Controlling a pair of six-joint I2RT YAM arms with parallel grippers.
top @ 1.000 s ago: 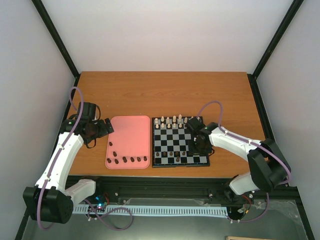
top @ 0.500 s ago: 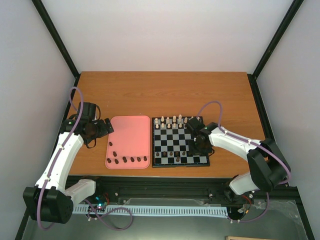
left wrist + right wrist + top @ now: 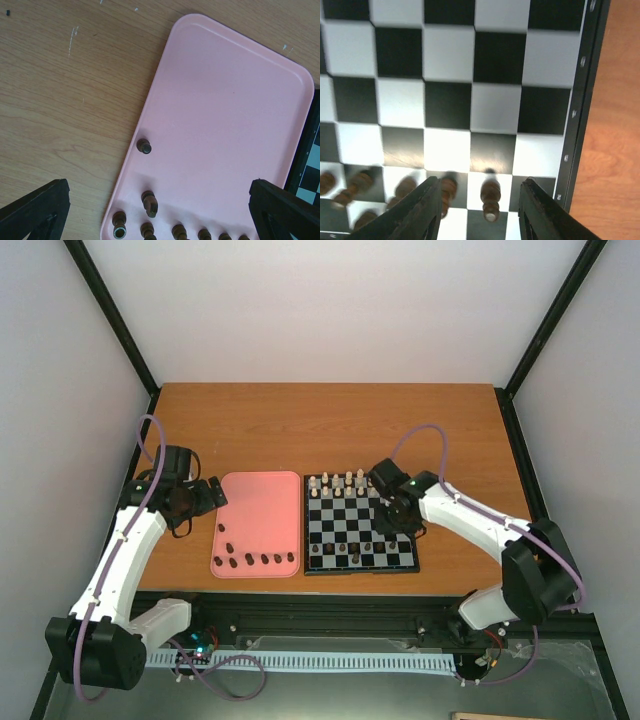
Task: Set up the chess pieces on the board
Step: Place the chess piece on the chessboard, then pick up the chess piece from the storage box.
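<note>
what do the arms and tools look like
The left arm and right arm have white links, black joints and a looping purple cable each. The left tool and right tool have two black, wedge-shaped fingers.

The far part of the pink tray (image 3: 260, 502) is bare, with room for a gripper to come down. Along its near edge a loose row of dark chess pieces (image 3: 256, 560) crowds the way. On the board (image 3: 360, 571) the middle ranks lie open, hemmed by cream pieces (image 3: 343, 481) along the far edge and dark ones along the near edge. The right gripper (image 3: 480, 184), jaws apart, straddles one dark piece (image 3: 490, 197), with a neighbour just beside one finger.
</note>
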